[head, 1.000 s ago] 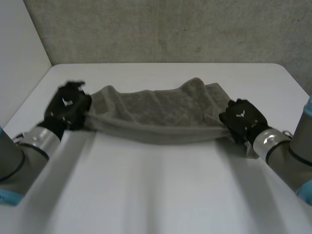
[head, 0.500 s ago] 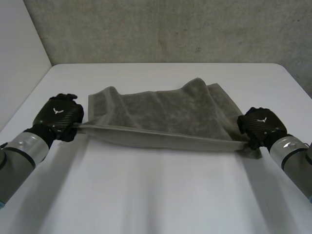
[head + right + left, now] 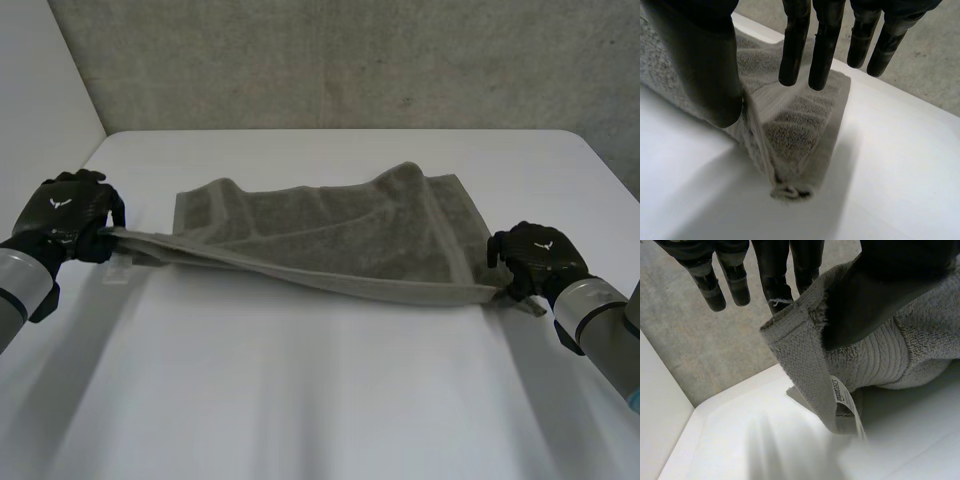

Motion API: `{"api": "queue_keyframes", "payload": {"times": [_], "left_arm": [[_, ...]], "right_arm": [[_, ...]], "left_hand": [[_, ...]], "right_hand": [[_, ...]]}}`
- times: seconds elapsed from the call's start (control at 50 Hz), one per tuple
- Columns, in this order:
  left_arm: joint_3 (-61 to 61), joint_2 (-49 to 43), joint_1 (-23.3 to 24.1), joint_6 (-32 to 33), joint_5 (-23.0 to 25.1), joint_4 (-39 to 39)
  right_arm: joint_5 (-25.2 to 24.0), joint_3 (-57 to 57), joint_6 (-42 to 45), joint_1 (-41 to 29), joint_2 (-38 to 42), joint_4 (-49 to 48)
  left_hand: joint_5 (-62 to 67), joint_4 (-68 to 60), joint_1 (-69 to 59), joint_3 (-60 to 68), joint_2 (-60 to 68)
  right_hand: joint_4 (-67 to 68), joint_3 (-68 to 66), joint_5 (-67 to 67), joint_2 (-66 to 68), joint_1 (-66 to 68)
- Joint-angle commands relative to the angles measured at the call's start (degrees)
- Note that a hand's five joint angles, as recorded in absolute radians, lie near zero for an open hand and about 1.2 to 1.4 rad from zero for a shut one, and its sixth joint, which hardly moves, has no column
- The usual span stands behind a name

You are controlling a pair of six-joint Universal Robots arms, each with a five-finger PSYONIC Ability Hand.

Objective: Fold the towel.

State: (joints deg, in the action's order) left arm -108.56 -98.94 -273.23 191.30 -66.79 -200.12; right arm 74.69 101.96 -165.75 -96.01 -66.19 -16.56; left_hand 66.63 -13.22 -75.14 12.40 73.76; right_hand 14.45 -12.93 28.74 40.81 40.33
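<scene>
A grey towel (image 3: 330, 235) lies across the middle of a white counter (image 3: 320, 400). Its near edge is lifted and stretched between two black robot hands. The left hand (image 3: 68, 215) pinches the near left corner between thumb and fingers, and a small white label (image 3: 842, 390) hangs just below that grip. The right hand (image 3: 535, 260) pinches the near right corner the same way, low over the counter.
</scene>
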Motion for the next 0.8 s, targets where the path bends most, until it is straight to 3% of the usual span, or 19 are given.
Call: {"api": "queue_keyframes", "payload": {"times": [0.02,0.04,0.06,0.08,0.1,0.24,0.42,0.66,0.8], "left_arm": [[0.1,-0.2,-0.4,-0.4,0.1,0.0],[0.1,-0.2,-0.4,-0.4,0.1,0.0],[0.1,-0.3,-0.4,-0.4,0.1,0.1],[0.0,-0.3,-0.3,-0.5,0.1,0.2],[0.0,-0.3,-0.3,-0.5,0.1,0.2],[-0.2,0.1,0.2,-0.4,0.2,2.0],[-0.2,3.4,0.9,-0.2,0.3,6.1],[1.2,21.1,1.0,-0.5,1.0,18.5],[3.1,24.6,0.9,-1.5,2.9,19.9]], "right_arm": [[-0.3,-1.0,0.9,0.5,2.4,-0.4],[0.0,-1.5,1.0,0.6,2.5,-0.1],[-0.5,-1.9,0.9,0.7,2.5,0.3],[-0.5,-1.9,0.9,0.7,2.5,0.3],[-0.6,-2.0,0.9,0.7,2.5,0.4],[-3.6,-1.4,3.3,0.9,0.4,1.9],[-11.9,-4.4,8.5,7.5,-11.7,11.6],[-23.5,-10.6,7.2,15.8,-31.0,23.3],[-26.4,-14.8,2.5,16.9,-31.5,23.4]], "left_hand": [[3.4,3.2,-4.9,-2.4,6.2],[3.4,3.2,-4.9,-2.4,6.2],[3.4,3.2,-4.9,-2.4,6.2],[3.4,3.2,-4.9,-2.4,6.2],[3.4,3.2,-4.9,-2.4,6.2],[3.4,3.2,-4.9,-2.4,6.2],[3.4,3.2,-4.9,-2.4,6.2],[3.4,3.2,-4.9,-2.4,6.2],[3.4,3.2,-4.9,-2.4,6.2]], "right_hand": [[-4.4,2.9,7.7,5.6,6.1],[-4.4,2.9,12.5,10.4,10.9],[-4.4,2.9,25.9,23.8,24.3],[-4.4,2.9,26.0,23.9,24.4],[-4.4,2.9,41.1,39.0,39.5],[-4.4,2.9,41.3,39.2,39.7],[-4.4,2.9,41.3,39.2,39.7],[-4.4,2.9,41.3,39.2,39.7],[-4.4,2.9,41.3,39.2,39.7]]}}
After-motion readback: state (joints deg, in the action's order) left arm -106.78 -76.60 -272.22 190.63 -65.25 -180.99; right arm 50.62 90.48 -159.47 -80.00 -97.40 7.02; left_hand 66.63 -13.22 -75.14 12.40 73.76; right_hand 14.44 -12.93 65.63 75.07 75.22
